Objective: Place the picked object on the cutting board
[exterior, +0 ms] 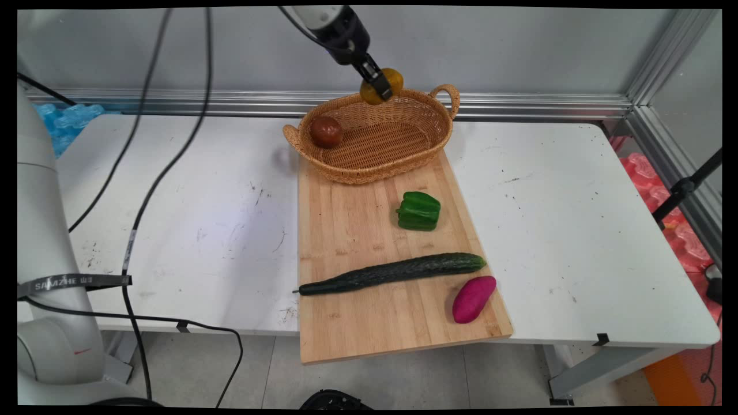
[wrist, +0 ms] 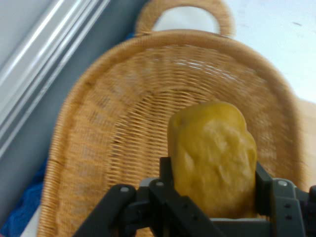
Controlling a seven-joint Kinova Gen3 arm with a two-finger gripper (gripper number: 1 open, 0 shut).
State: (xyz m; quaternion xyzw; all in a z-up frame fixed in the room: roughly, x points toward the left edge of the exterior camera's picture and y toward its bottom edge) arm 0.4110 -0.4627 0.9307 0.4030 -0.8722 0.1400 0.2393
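One black two-finger gripper clamps a lumpy yellow pepper above an oval wicker basket. Its base rests on a long wooden cutting board, which overhangs the scuffed white table before a grey wall.

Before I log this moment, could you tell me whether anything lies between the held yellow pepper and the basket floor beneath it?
Nothing visible does: the yellow pepper hangs in the gripper above bare weave of the basket; the tomato sits at the other end.

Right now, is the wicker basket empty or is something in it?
Not empty. The oval woven wicker basket holds a round dark red tomato at its left end; the yellow lumpy vegetable hangs above it, gripped by the fingers.
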